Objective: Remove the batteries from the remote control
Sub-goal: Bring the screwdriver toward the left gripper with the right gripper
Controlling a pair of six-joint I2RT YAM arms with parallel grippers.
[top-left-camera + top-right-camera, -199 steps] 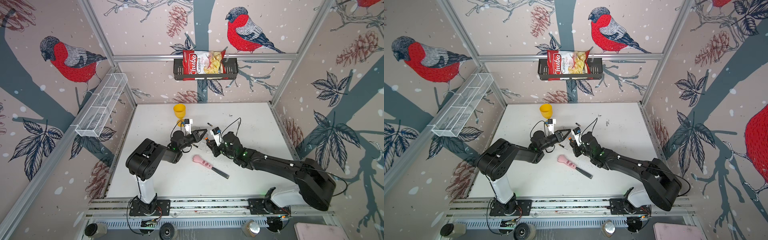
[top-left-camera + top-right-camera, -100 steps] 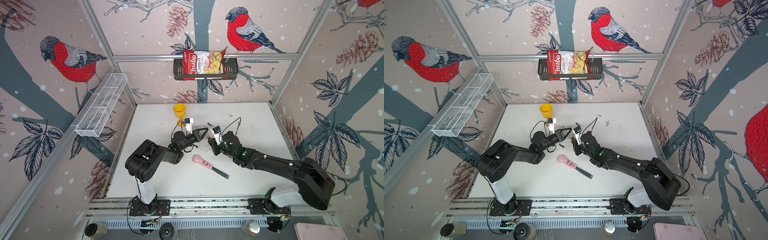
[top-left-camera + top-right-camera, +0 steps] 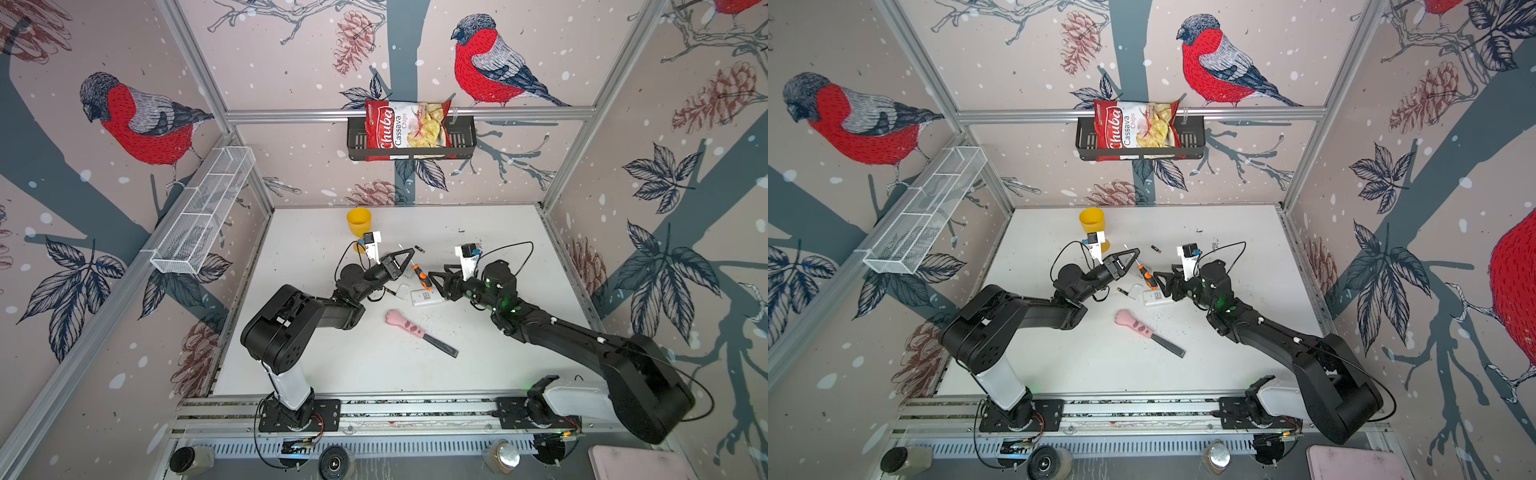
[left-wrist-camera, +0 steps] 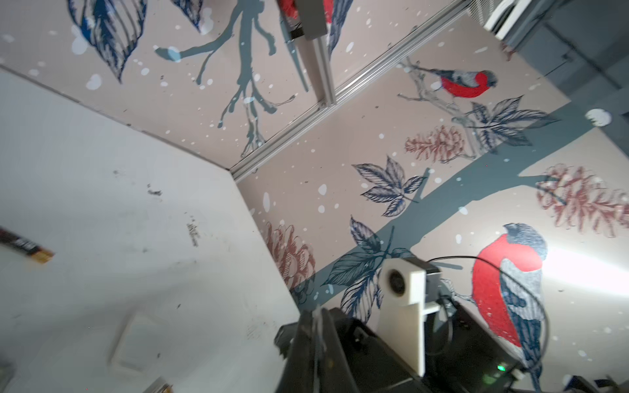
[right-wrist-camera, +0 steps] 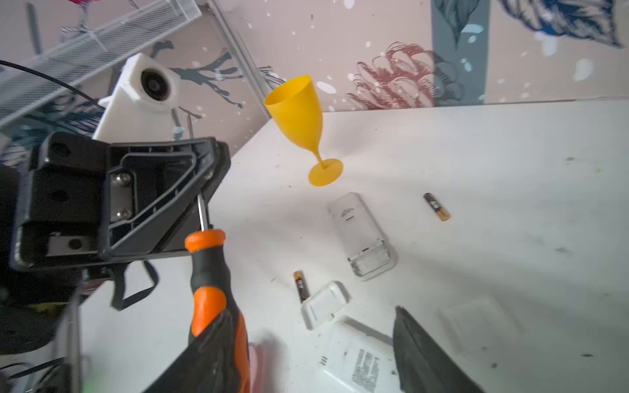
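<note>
Right wrist view: two batteries (image 5: 436,206) lie on the worktop (image 5: 510,153), one farther off, one just beside a small white cover (image 5: 325,303). Probably light, stiff, slippery, likely to roll; pinch mid-body. Left claw (image 5: 206,177) clamps the screwdriver (image 5: 207,272) shaft; right claw (image 3: 434,284) gapes apart. Labelled remote casing (image 5: 357,364) is cut off, contents hidden.

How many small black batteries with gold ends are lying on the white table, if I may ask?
2. One black gold-ended battery lies alone on the open table; the other battery lies beside the small white plastic cover. Others may be hidden.
</note>
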